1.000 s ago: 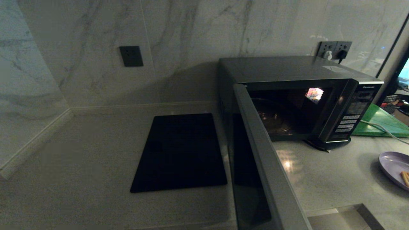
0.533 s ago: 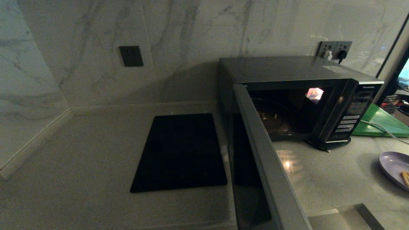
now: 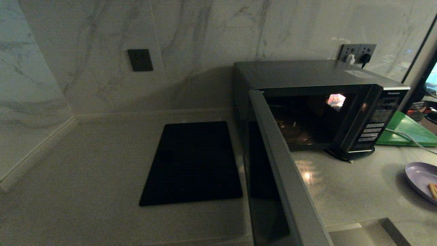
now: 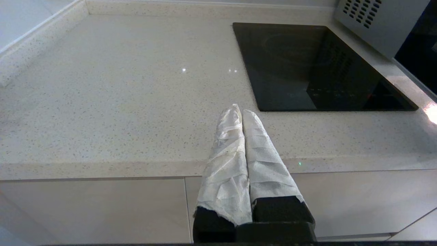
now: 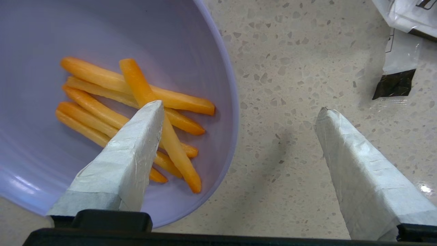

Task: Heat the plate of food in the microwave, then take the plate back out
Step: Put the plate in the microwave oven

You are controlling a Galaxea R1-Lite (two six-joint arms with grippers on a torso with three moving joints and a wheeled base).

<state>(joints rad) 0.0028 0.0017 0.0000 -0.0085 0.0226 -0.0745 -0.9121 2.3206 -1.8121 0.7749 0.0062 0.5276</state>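
Observation:
The pale lilac plate of food [image 3: 420, 177] sits on the counter at the far right edge of the head view, with orange sticks [image 5: 102, 82] lying in it. My right gripper [image 5: 239, 107] is open and straddles the plate [image 5: 191, 41] rim: one wrapped finger [image 5: 133, 150] hangs over the sticks, the other [image 5: 355, 164] over bare counter. Nothing is held. The dark grey microwave [image 3: 307, 73] stands at the back right, its door [image 3: 285, 177] swung wide open toward me and its glass turntable [image 3: 293, 131] bare. My left gripper [image 4: 241, 110] is shut and empty at the counter's front edge.
A flat black slab [image 3: 193, 164] lies left of the microwave. A green board [image 3: 408, 131] and a white cable [image 3: 409, 140] sit right of it. Wall sockets [image 3: 356, 53] are behind. A plastic-wrapped packet [image 5: 406, 15] lies near the plate. A recessed step [image 3: 362, 232] cuts the counter's front right.

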